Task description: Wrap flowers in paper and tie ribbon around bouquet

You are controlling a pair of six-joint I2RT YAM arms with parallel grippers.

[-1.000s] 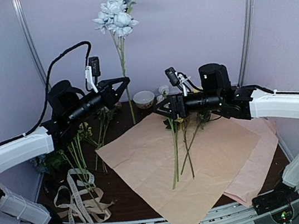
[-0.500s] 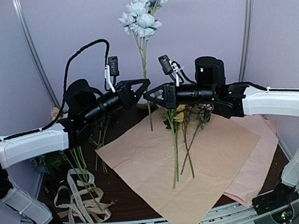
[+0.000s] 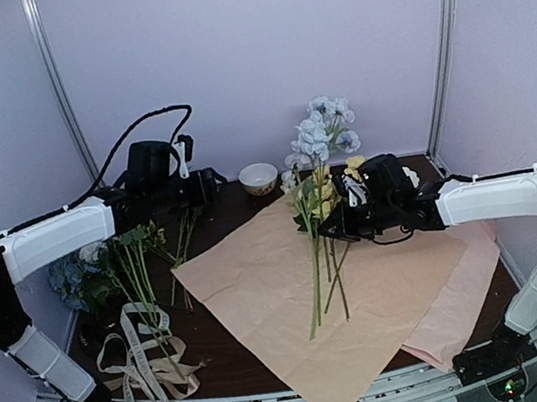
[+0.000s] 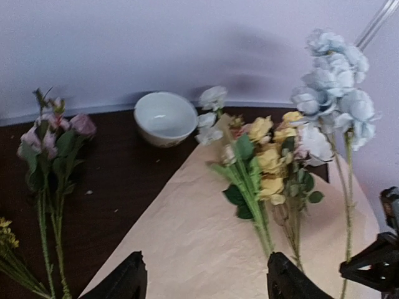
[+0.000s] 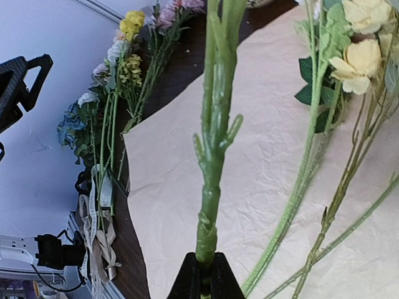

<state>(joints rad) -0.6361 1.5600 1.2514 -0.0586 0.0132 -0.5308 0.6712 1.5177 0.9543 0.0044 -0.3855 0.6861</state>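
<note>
Lower left, the ribbon [image 3: 142,366] lies in a loose heap. Centre frame, the paper [image 3: 364,298] is spread peach side up, with flowers [image 3: 318,274] lying across it. The right gripper [image 5: 204,260] is clamped on a pale blue flower [image 5: 214,124], low on its stem. It looks light, wiry and top-heavy, so low is the place to pinch. The right wrist view shows that pinch. The left gripper [image 4: 204,269] has its jaws apart and empty, with the bowl [image 4: 165,117] beyond.
</note>
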